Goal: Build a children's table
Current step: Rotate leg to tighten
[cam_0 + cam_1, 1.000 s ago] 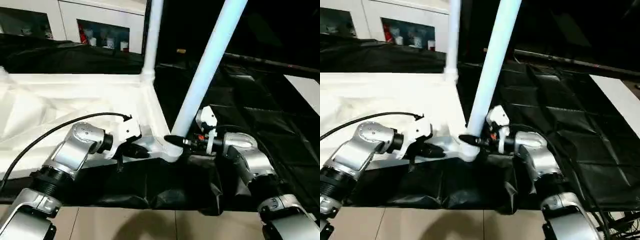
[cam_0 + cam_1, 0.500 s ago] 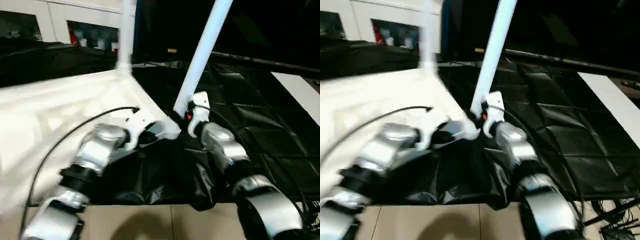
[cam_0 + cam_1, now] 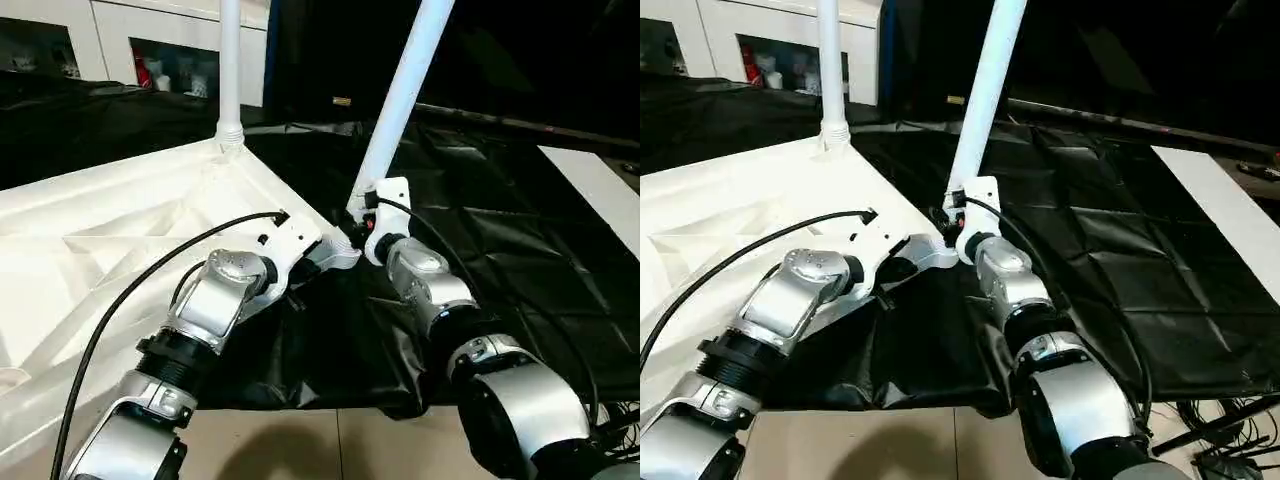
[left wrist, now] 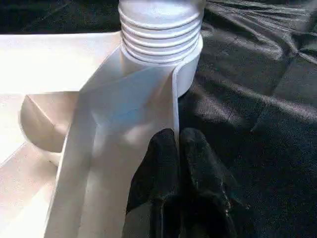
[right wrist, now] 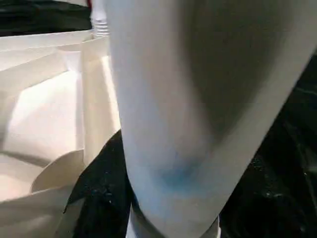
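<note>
The children's table lies upside down: its white tabletop (image 3: 110,230) shows its ribbed underside on the left. One white leg (image 3: 229,70) stands upright in the far corner. A second leg (image 3: 400,100) rises tilted from the near corner socket (image 3: 340,255), and its ridged base (image 4: 161,29) sits in that corner. My right gripper (image 3: 356,224) is shut on this leg just above the socket, one black finger (image 5: 94,198) beside the tube. My left gripper (image 4: 177,141) is shut on the tabletop's thin rim right beside that corner.
The black-draped work table (image 3: 520,230) stretches to the right and back. White cabinets (image 3: 100,40) stand behind. A black cable (image 3: 150,270) arcs over my left forearm. Pale floor (image 3: 300,445) shows below the table's front edge.
The camera has swung, so the whole scene sits differently in the picture. Both grippers keep their holds at the near corner, and the tilted leg stays in its socket.
</note>
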